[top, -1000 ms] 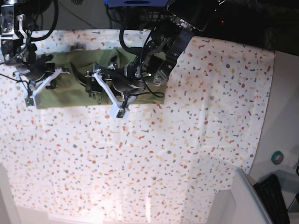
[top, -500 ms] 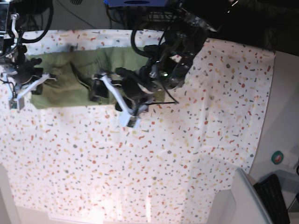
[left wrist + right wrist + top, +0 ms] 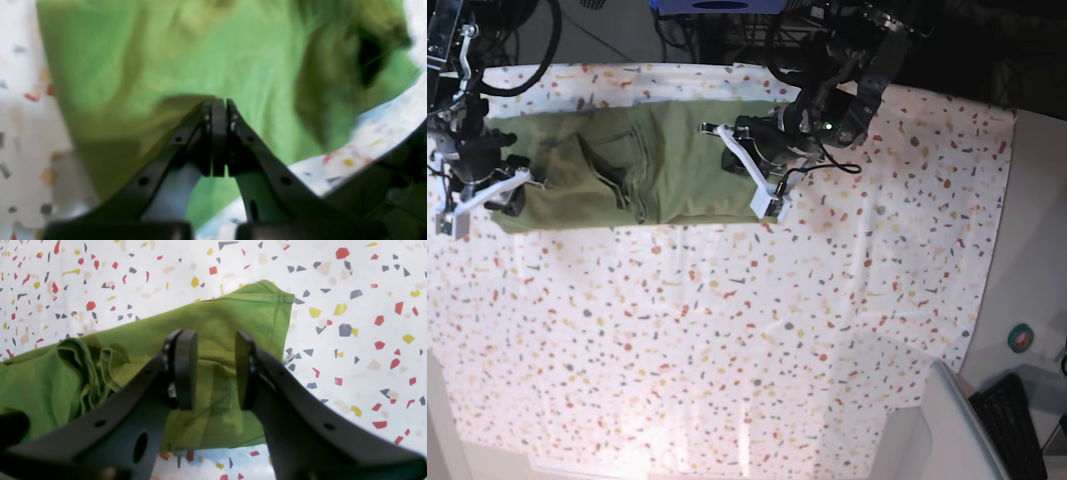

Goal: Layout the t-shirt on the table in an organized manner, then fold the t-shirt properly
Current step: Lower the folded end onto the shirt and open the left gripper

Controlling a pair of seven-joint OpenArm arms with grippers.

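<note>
Close under my right wrist camera, my right gripper (image 3: 213,370) stood with its two pads spread apart, nothing between them, poised over one end of the t-shirt (image 3: 213,326). That end lay flat with a stitched hem running along its edge, and beside it the cloth bunched into loose folds. Under my left wrist camera, my left gripper (image 3: 218,133) had its pads pressed together; the picture was blurred, and I could not tell whether any fabric was caught between them, though green cloth filled most of the view beyond the tips.

Farther off, in the base view, the t-shirt (image 3: 642,160) lay stretched in a long olive band near the far edge of the table (image 3: 757,340), with creases gathered around its middle. My right gripper (image 3: 472,195) was at one end of the band and my left gripper (image 3: 752,180) at the other end. The rest of the speckled cloth ran toward the camera, and a small round green object (image 3: 1021,337) sat on the plain surface beyond the table's edge.
</note>
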